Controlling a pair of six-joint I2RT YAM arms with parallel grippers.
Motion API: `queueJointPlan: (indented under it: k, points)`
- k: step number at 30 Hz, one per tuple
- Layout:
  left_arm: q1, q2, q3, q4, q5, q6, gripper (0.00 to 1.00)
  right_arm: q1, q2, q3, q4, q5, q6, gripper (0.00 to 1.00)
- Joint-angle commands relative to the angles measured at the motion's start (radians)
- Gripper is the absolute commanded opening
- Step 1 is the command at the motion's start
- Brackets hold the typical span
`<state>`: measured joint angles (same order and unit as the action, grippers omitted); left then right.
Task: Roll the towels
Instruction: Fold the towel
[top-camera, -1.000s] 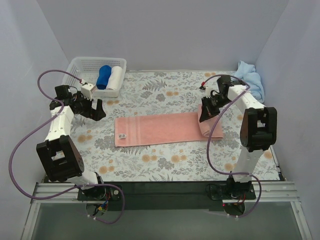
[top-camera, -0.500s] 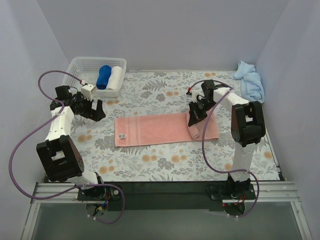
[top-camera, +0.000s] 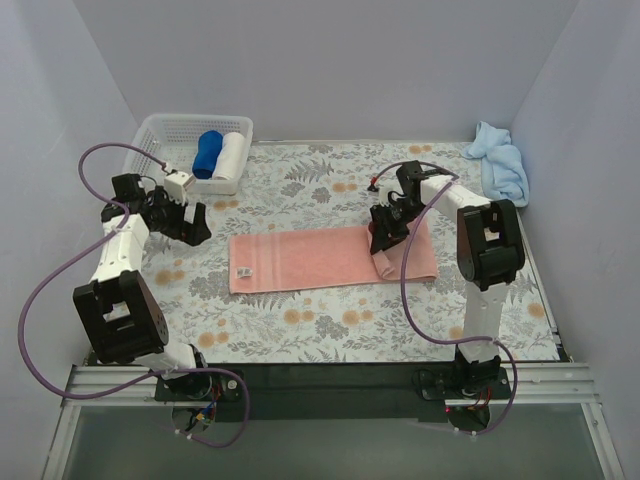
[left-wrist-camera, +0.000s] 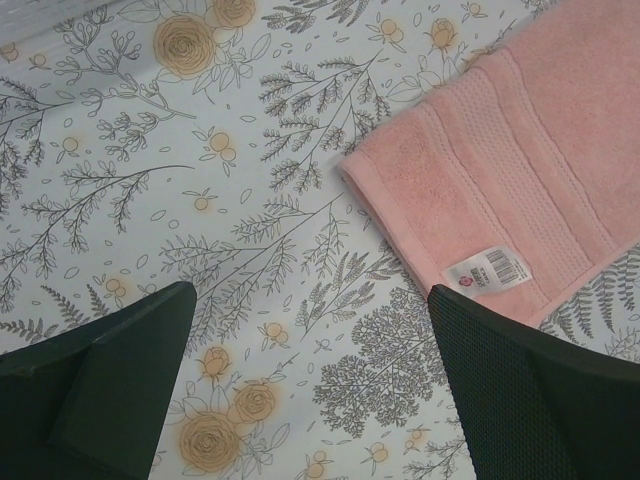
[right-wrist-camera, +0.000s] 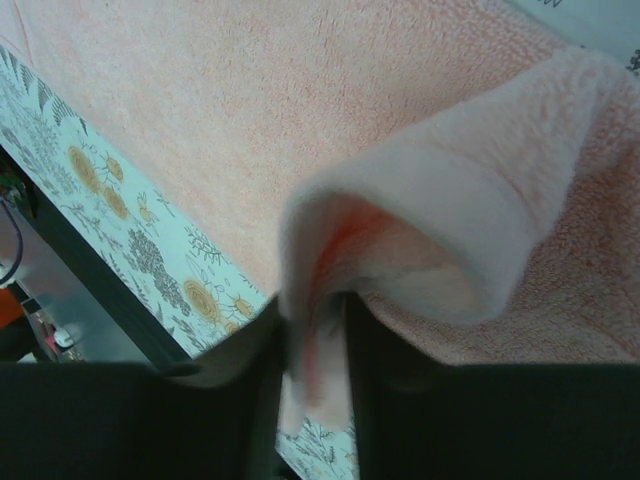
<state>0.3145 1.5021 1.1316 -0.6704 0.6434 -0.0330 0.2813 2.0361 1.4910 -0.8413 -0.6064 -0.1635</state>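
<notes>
The salmon-pink towel (top-camera: 300, 258) lies flat across the middle of the floral table, its right end folded back over itself. My right gripper (top-camera: 383, 238) is opening on that folded end; in the right wrist view a flap of pink towel (right-wrist-camera: 450, 220) sits between the jaws of the gripper (right-wrist-camera: 315, 350). My left gripper (top-camera: 195, 222) hovers open left of the towel. The left wrist view shows the towel's corner (left-wrist-camera: 520, 170) and its white tag (left-wrist-camera: 488, 271), with nothing in the gripper (left-wrist-camera: 310, 400). A light sky-blue towel (top-camera: 503, 165) lies crumpled at the far right.
A white basket (top-camera: 165, 135) at the back left holds a dark blue roll (top-camera: 208, 153) and a white roll (top-camera: 232, 153). Grey walls close in the table on three sides. Purple cables loop off both arms.
My right gripper has carried the pink towel's right end leftward over the towel, so the fold now sits further left. The left arm has stayed put.
</notes>
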Motion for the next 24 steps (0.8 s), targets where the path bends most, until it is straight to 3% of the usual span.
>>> queueJointPlan:
  k: [1,4,11,15,21,24]
  points:
    - [-0.008,-0.062,-0.018,-0.006,0.025,0.064,0.98,0.004,0.009,0.057,-0.01,-0.039,-0.002,0.37]
    - [-0.032,-0.103,-0.035,-0.006,0.027,0.09,0.98,0.004,-0.017,0.081,-0.028,-0.05,-0.011,0.51]
    - [-0.156,-0.163,-0.092,0.005,-0.007,0.102,0.9,-0.04,-0.112,0.166,-0.093,-0.056,-0.057,0.49]
    - [-0.233,-0.138,-0.11,0.012,-0.01,0.084,0.74,-0.132,-0.123,0.144,-0.108,0.036,-0.123,0.31]
    - [-0.301,-0.069,-0.082,0.034,-0.016,0.039,0.72,-0.177,-0.045,0.169,-0.104,0.028,-0.14,0.07]
    - [-0.299,-0.039,-0.059,0.031,-0.016,0.039,0.72,-0.153,0.007,0.231,-0.097,-0.019,-0.113,0.06]
